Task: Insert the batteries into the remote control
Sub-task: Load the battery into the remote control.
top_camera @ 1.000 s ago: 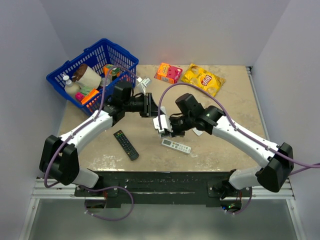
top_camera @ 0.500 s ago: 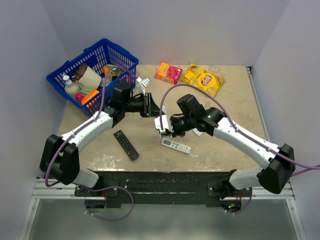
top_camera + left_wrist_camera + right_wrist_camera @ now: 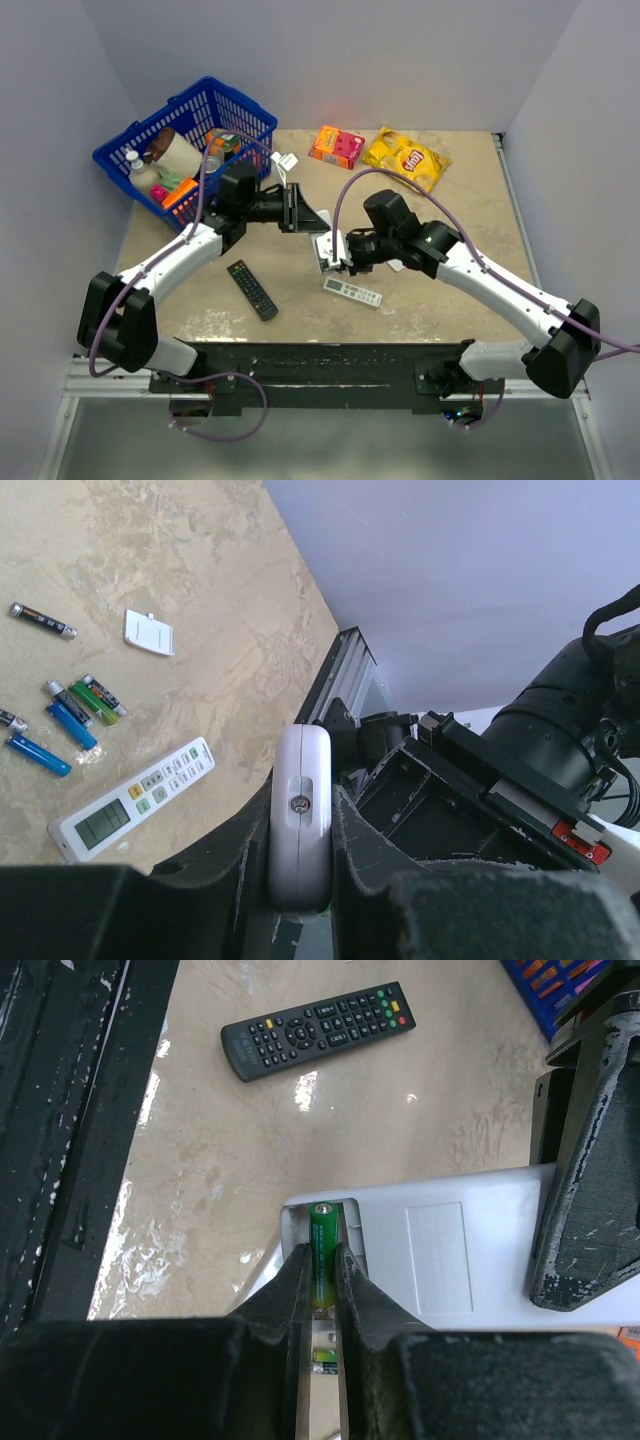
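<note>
The right claw (image 3: 321, 1268) is clamped across a green battery (image 3: 322, 1228), its tip at the open bay of the remote control (image 3: 440, 1250). The left claw (image 3: 300, 830) grips the remote by its far end above the table (image 3: 330, 1130). The cell looks light, stiff and slick: pinch it mid-barrel. The shell looks rigid. Spare batteries (image 3: 72, 725) lie beyond, toward nine o'clock in the left wrist view.

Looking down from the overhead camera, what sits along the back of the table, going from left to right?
blue basket → orange box → yellow snack bag
</note>
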`<state>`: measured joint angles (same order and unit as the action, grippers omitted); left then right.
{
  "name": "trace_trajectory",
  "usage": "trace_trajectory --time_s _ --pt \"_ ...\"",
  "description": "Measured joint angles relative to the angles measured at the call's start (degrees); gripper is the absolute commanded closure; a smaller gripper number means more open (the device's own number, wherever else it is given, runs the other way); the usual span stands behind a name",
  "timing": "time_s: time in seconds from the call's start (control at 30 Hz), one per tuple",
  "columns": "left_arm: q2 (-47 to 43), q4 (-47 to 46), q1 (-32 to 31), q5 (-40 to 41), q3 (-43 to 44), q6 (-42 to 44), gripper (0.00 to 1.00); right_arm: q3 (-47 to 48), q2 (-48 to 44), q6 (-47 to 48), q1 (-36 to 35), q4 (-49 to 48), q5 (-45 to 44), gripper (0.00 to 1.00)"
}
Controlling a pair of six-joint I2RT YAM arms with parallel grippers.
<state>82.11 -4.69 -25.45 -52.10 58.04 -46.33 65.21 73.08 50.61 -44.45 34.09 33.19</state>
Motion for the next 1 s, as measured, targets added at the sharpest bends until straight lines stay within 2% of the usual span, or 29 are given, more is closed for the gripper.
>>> trace_trajectory --time_s 0.3,0.47,1.0 --pt "-0.1 0.2 0.1 -0.4 0.0 0.0 1.0 0.0 0.0 0.6 0.0 0.0 0.4 0.87" --pt "-0.2 0.9 0.2 -0.4 0.0 0.1 1.0 0.0 0.0 0.9 0.0 0.2 0.4 0.78" --pt "-0.2 1.5 0.3 -0.3 0.1 0.5 1.0 0.1 0.8 0.9 0.0 1.8 0.4 0.73"
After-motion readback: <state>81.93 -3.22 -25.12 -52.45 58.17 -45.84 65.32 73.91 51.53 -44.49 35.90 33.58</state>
